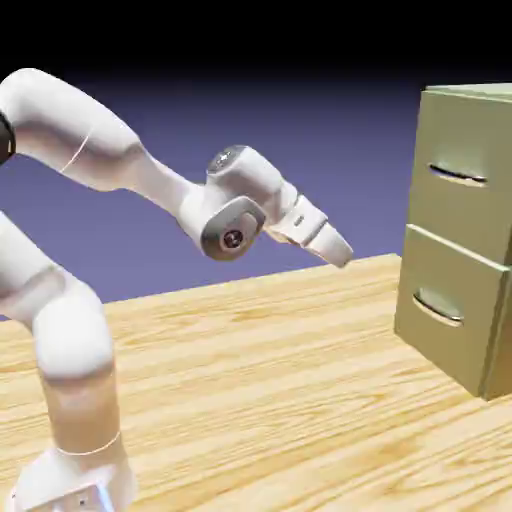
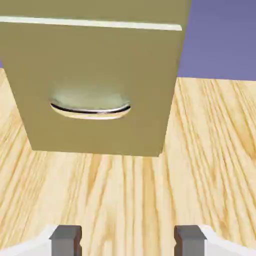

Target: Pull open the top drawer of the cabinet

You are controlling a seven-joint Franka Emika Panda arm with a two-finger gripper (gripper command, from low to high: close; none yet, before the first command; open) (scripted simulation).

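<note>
Your grainy wooden desk [image 1: 250, 400] carries the boxy olive cabinet [image 1: 495, 330] at the right; its flat-fronted top drawer [image 1: 470, 140] sits shut, curved silver handle [image 1: 458, 177] untouched. Your hand [image 1: 340, 252] hovers well apart, fingers spread, holding nothing.

You see the cabinet [image 1: 462, 240] cut off by the exterior view's right edge, its far side out of frame. In the hand view, the top edge crops the cabinet, so only the lower drawer [image 2: 97, 85] shows whole. The arm's [image 1: 70, 330] base runs off the bottom left corner.
</note>
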